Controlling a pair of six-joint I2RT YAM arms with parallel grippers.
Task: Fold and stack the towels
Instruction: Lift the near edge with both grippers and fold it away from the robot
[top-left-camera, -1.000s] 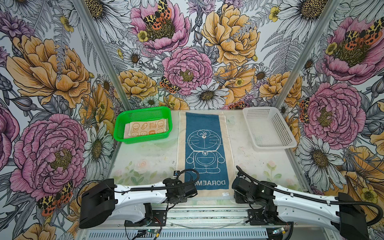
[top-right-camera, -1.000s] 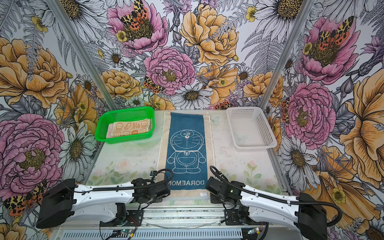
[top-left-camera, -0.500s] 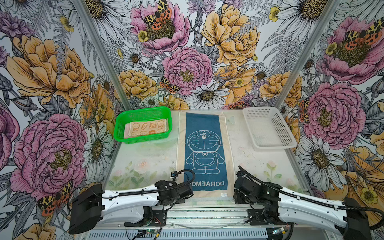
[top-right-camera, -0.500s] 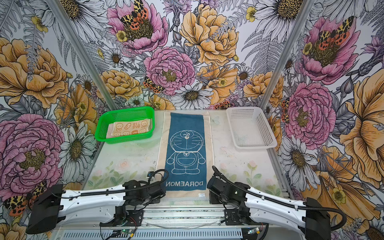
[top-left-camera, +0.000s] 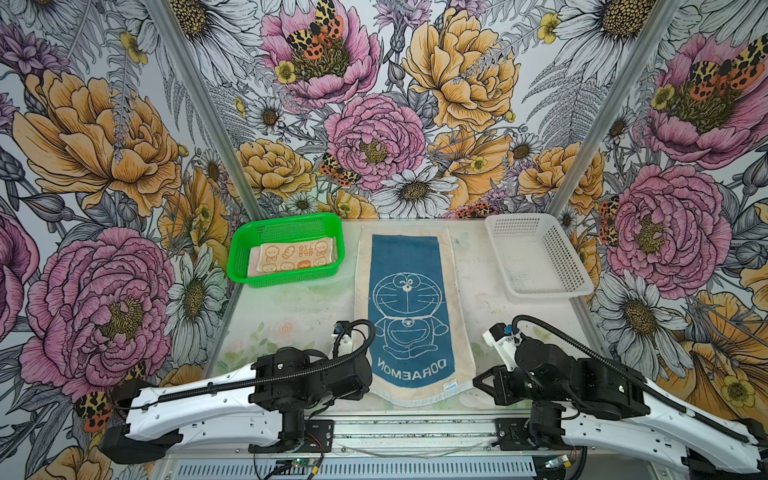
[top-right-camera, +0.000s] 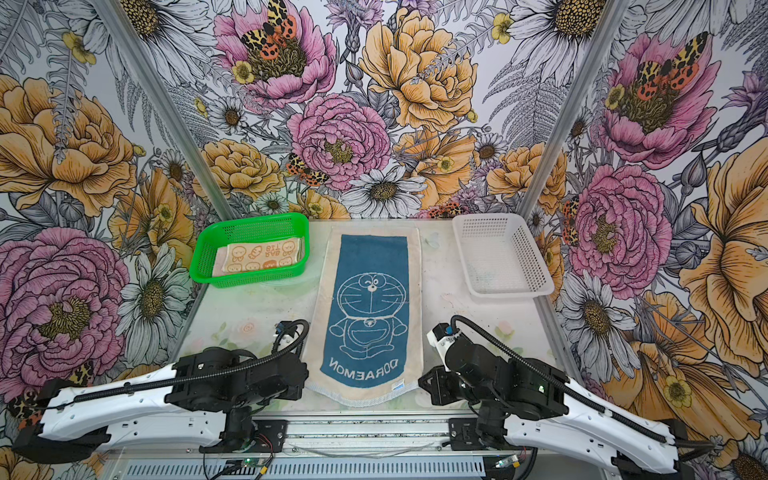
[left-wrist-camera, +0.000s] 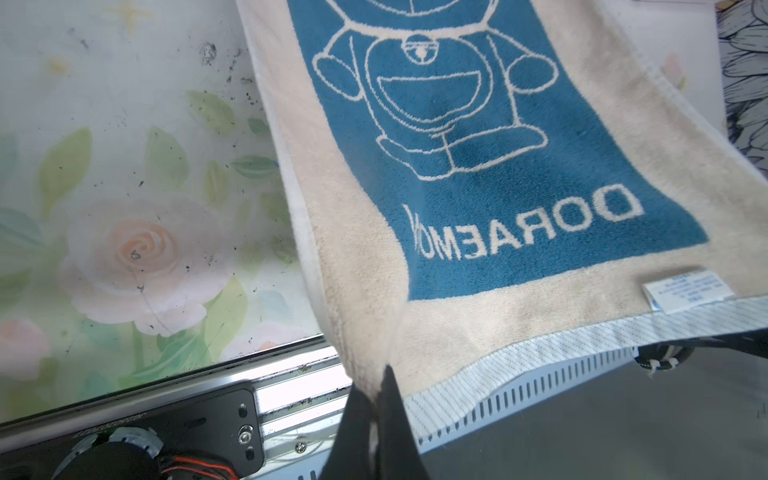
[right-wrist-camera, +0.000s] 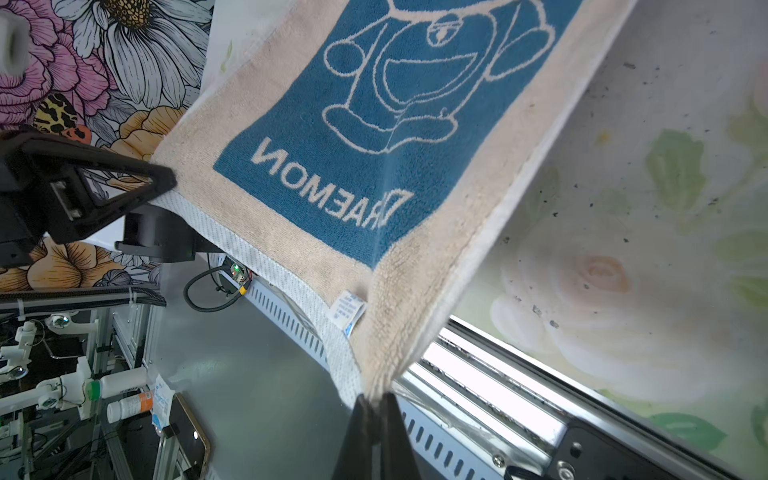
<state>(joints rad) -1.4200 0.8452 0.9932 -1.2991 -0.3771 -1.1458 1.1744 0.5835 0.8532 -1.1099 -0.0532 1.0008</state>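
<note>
Both arms have pulled back toward the near edge of the worktop (top-left-camera: 291, 320), and their jaws, partly apart a second ago, are now pinched together. The left gripper (left-wrist-camera: 376, 386) is clamped on the near left corner of the Doraemon towel (top-left-camera: 409, 316), and the right gripper (right-wrist-camera: 375, 399) on its near right corner. The near hem is lifted off the surface and sags a little between the two grips. The rest of the towel lies flat, picture side up, running lengthwise down the middle between the green basket (top-left-camera: 286, 224) and the white basket (top-left-camera: 536, 222). A folded orange rabbit towel (top-left-camera: 291, 257) already sits in the green basket; whether the pink one lies under it I cannot tell. With both corners secured, the first fold of this towel looks ready to begin. It will likely mean carrying the near end over toward the far end, with the two corners kept level so the edges meet squarely.
</note>
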